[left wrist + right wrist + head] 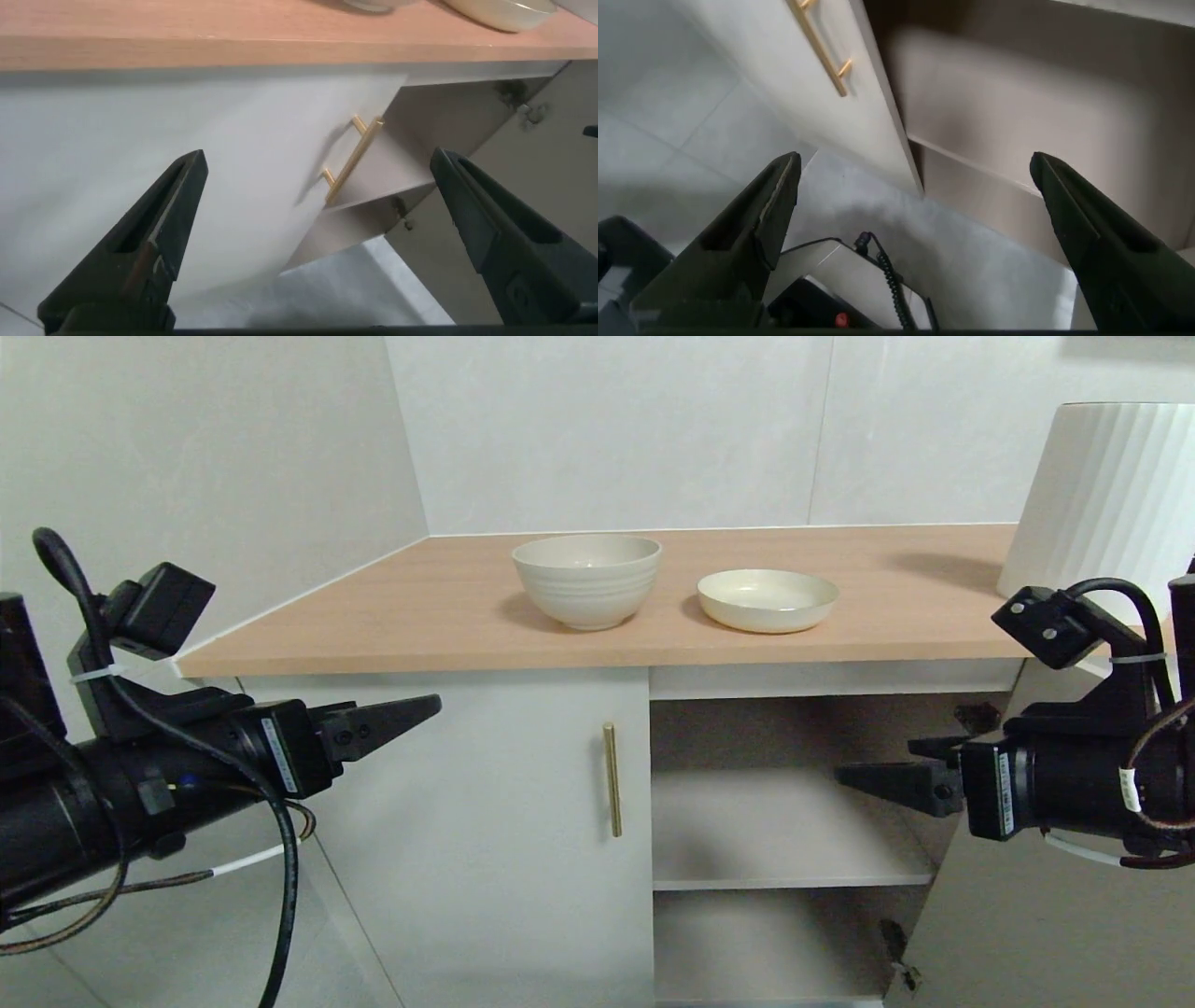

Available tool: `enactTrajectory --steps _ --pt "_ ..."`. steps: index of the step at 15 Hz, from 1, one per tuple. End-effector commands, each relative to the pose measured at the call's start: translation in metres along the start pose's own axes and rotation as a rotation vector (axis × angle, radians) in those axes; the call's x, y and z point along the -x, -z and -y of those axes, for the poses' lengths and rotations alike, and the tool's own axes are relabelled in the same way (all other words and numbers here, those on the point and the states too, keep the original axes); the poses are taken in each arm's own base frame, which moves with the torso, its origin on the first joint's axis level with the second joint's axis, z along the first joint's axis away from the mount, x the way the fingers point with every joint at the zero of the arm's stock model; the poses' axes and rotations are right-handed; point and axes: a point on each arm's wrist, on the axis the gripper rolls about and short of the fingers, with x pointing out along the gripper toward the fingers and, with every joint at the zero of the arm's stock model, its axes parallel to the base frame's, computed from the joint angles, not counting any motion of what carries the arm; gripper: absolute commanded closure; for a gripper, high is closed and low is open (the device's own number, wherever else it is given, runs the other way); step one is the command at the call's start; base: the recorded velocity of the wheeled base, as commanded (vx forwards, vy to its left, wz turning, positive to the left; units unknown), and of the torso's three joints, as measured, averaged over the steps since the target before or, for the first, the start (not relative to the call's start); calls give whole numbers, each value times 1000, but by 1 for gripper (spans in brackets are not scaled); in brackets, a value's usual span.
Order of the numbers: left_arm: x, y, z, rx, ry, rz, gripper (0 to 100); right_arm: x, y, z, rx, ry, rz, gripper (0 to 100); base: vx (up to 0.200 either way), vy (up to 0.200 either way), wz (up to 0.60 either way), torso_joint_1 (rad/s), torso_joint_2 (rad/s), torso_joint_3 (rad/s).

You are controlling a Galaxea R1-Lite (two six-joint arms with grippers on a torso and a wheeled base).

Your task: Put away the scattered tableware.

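Left gripper (pixel 420 709), lower left of frame: fingers are held spread wide, empty. Right gripper (pixel 878 763), lower right: fingers likewise spread, empty. Cabinet (pixel 467 821), centre: left door is shut, with a brass handle (pixel 611 793); right side is opened onto a shelf (pixel 784 840). Counter (pixel 420 616) above: bowl (pixel 586 581) is set at upper centre, dish (pixel 766 600) near on its right, apart. Lamp (pixel 1111 495), upper right.

Pale tiled walls (pixel 607 429) meet in a far-left corner behind a wood-look countertop (pixel 420 607). Below it, a white cabinet (pixel 467 915) has a closed left door with a brass handle (pixel 611 779) and an open right side showing a shelf (pixel 775 831). A ribbed white lampshade (pixel 1111 495) stands far right.
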Motion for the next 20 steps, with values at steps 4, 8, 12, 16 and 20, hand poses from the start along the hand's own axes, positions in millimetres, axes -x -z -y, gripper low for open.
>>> enactTrajectory --steps 4,8,12,16,20 --pt "-3 2 -1 3 -3 -12 0 -1 0 0 0 -1 -4 0 0 0 0 0 0 0" --pt "-6 4 -2 5 -4 -23 0 -3 1 1 -1 1 -6 0 0 0 0 76 -238 -248" --pt "-12 8 -5 12 -13 -54 0 -4 1 1 -4 2 -12 0 0 0 0 128 -508 -299" --pt "-20 13 -8 19 -23 -82 0 -10 3 2 -7 7 -30 0 0 0 0 178 -471 -304" --pt "-22 14 -9 21 -25 -89 0 -13 4 3 -8 7 -38 0 0 0 0 193 -482 -285"
